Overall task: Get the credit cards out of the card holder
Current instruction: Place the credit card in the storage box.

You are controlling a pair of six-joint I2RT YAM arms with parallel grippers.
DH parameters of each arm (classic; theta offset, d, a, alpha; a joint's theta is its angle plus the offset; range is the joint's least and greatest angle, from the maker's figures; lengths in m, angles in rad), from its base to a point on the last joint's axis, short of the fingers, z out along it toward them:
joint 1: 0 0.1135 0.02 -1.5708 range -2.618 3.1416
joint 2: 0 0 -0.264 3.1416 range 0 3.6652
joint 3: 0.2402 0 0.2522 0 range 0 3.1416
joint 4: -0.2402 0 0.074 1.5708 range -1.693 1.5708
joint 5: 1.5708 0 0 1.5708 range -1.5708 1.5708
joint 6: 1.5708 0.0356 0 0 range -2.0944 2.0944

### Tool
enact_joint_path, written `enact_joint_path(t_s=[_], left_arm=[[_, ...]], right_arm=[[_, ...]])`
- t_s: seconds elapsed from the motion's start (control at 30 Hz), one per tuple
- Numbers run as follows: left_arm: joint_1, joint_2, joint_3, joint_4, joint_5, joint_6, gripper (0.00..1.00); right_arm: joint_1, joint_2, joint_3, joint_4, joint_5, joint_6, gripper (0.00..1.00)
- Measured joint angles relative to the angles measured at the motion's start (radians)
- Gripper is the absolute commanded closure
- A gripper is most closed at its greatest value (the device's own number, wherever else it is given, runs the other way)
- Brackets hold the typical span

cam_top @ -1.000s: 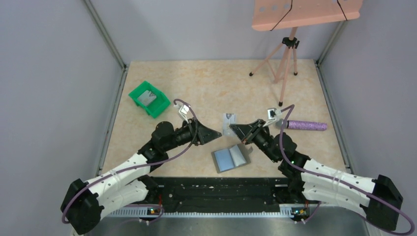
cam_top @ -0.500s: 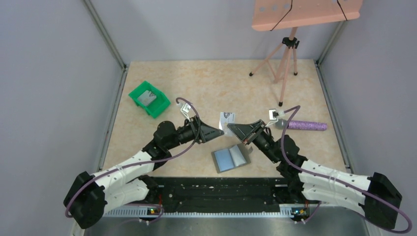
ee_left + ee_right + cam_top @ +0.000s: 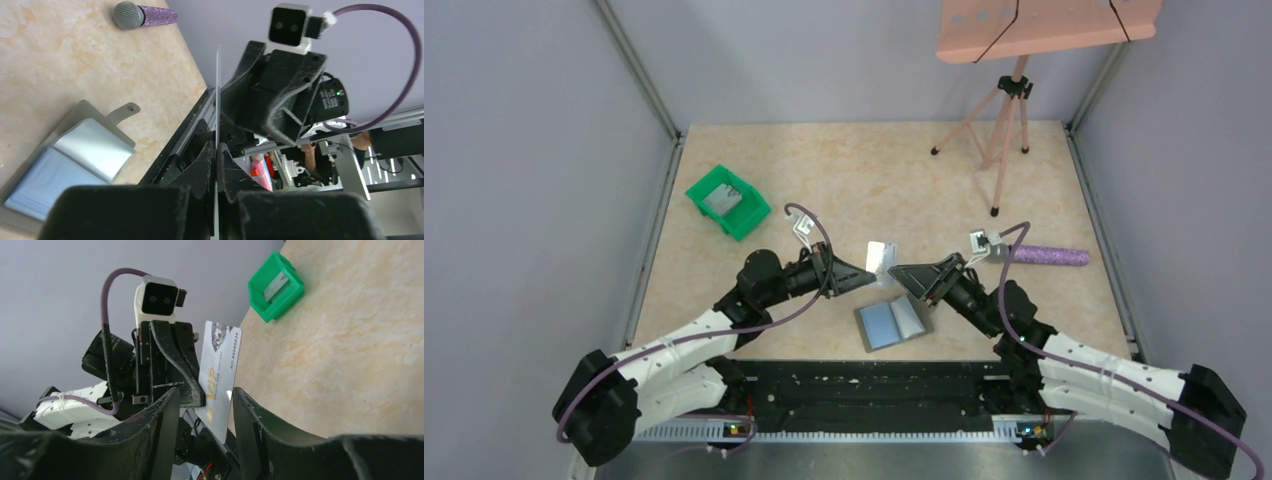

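Observation:
The grey card holder (image 3: 894, 322) lies open on the table between the arms, blue-grey inside; the left wrist view shows it (image 3: 80, 160) at lower left. Above it, a white credit card (image 3: 882, 256) marked VIP is held upright in the air. My left gripper (image 3: 869, 272) is shut on it; the card (image 3: 218, 100) stands edge-on between the closed fingers (image 3: 218, 147). My right gripper (image 3: 896, 272) faces it, open. Its fingers (image 3: 205, 391) stand on either side of the card (image 3: 220, 375) without touching it.
A green bin (image 3: 727, 200) with a card inside sits at the back left. A purple microphone (image 3: 1044, 255) lies to the right. A pink tripod (image 3: 999, 130) stands at the back right. The black base rail (image 3: 874, 385) runs along the near edge.
The left gripper has closed on the card while the right gripper, shut on it before, has opened. The card has tilted and sunk slightly toward the left.

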Motion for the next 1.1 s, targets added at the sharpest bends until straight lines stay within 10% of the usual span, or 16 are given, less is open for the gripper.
enact_joint_path(t_s=[0.33,0.77,0.93,1.03,1.1], left_arm=[[0.0,-0.058,0.069,-0.327,0.056,0.221,1.0],[0.0,-0.1,0.15,-0.612,0.265,0.436,1.0],[0.0,-0.083,0.168,-0.662,0.322,0.491,1.0],[0.0,-0.069,0.171,-0.674,0.343,0.502,1.0],[0.0,-0.059,0.177,-0.683,0.353,0.507,0.86]], right_arm=[[-0.089,-0.212,0.121,-0.408,-0.12,-0.306,0.48],[-0.212,0.089,0.335,-0.634,-0.58,-0.483,0.39],[-0.216,0.12,0.269,-0.544,-0.745,-0.459,0.58],[-0.216,0.136,0.203,-0.444,-0.826,-0.411,0.95],[-0.216,0.147,0.165,-0.37,-0.86,-0.365,1.0]])
